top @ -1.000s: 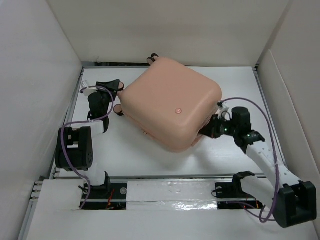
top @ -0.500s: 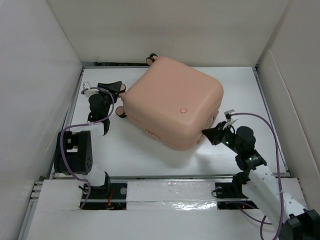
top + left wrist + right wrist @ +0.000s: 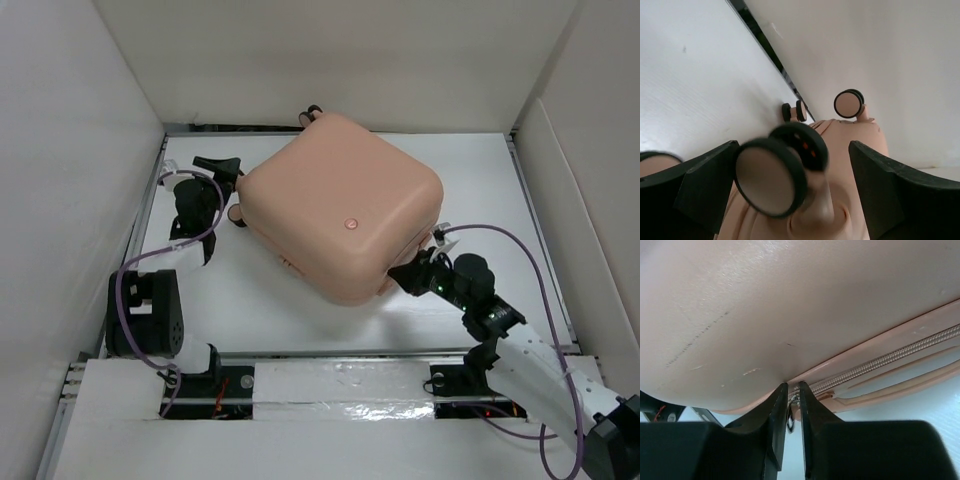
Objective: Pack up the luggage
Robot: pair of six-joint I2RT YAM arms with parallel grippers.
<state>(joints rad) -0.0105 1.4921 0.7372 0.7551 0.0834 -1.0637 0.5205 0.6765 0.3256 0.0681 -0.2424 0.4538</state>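
**Item: luggage [image 3: 340,215].** Salmon-pink hard shell, closed, lying flat at the middle of the table [image 3: 480,170] and turned askew. The round button mark [image 3: 350,224] faces up. The lid is down, so I judge the packing to be at the closing stage, with the seam left to fasten.

**Zipper [image 3: 880,361].** It runs along the seam under the shell's overhang at the case's 5 o'clock corner.

**Right pincer [image 3: 792,385].** It sits at that 5 o'clock corner, low to the table. Its fingers are slightly open around a small piece at the seam, by its place the zipper pull [image 3: 790,419], though it is too small to be sure. The low, level approach suits drawing the pull along the track.

**Caster wheel [image 3: 771,176].** Black rim and pink hub, on the case's 9 o'clock side. Further wheels [image 3: 849,103] show beyond it, toward 12.

**Left pincer [image 3: 794,150].** It is spread wide, one finger on either side of that wheel and neither closing on it. Standing there, it probably serves as a stop, so that the case does not slide or turn while the far corner is pulled.

**Risk.** The case rests on a smooth table with only this loose bracing, so it may swivel under a hard tug.
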